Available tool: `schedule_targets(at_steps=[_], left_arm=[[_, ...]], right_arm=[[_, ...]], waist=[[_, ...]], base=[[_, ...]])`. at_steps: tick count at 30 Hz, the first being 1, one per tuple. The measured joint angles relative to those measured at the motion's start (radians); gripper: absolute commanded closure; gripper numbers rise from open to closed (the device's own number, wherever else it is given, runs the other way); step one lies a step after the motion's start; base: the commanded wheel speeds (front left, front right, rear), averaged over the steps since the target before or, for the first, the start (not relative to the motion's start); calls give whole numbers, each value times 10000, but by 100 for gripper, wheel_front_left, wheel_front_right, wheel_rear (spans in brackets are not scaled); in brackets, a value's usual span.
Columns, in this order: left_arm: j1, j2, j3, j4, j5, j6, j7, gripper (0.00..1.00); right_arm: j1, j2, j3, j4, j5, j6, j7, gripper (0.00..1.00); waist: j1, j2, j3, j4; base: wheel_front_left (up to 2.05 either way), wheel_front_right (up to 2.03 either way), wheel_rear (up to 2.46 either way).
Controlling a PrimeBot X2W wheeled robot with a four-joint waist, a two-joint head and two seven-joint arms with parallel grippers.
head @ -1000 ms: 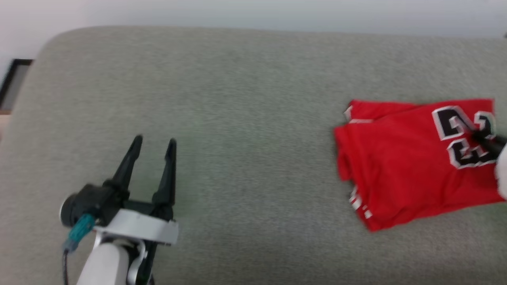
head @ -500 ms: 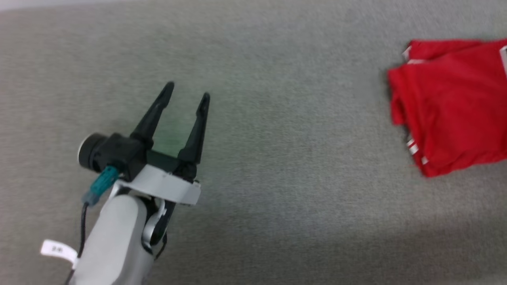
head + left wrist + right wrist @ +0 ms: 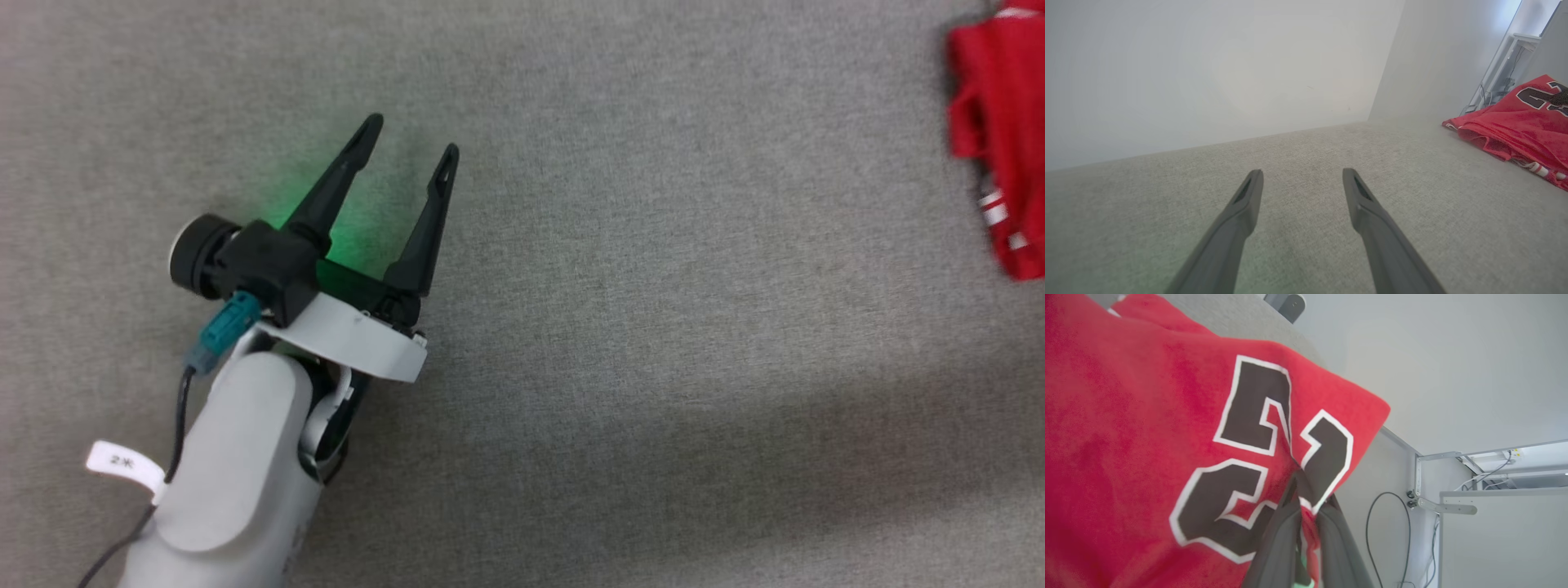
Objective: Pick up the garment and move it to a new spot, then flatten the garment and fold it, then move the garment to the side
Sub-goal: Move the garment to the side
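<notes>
In the head view the left claw [image 3: 412, 136] is hanging open above the gray cushion [image 3: 653, 327], with the garment [image 3: 1008, 163] far right, in the left wrist view the garment is lying, probably folded, on that cushion, and in the right wrist view the right claw [image 3: 1299, 486] is pinching its number.

Your head camera looks almost straight down on the grey cushion [image 3: 653, 245], fairly near; the red shirt [image 3: 1008, 98] clips its right edge. Left wrist camera sits low, facing along the cushion toward a white wall [image 3: 1208, 61]. Right wrist camera sits right against the shirt. All three share it.
</notes>
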Motion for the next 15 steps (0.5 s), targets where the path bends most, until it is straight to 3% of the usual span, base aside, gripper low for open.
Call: schedule_targets(at_steps=[4,15], left_arm=[[-146,84,-86,8,-48,0,0,0],[-369,100,-159,-10,-92,-27,-12,0]], right_arm=[[-288,174,29,656,-387,0,-332,100],[-670,1394,2,2546,-890,0,-867,100]], waist=[[0,0,246,-27],[0,0,570,83]], base=[[0,0,0],[0,0,0]])
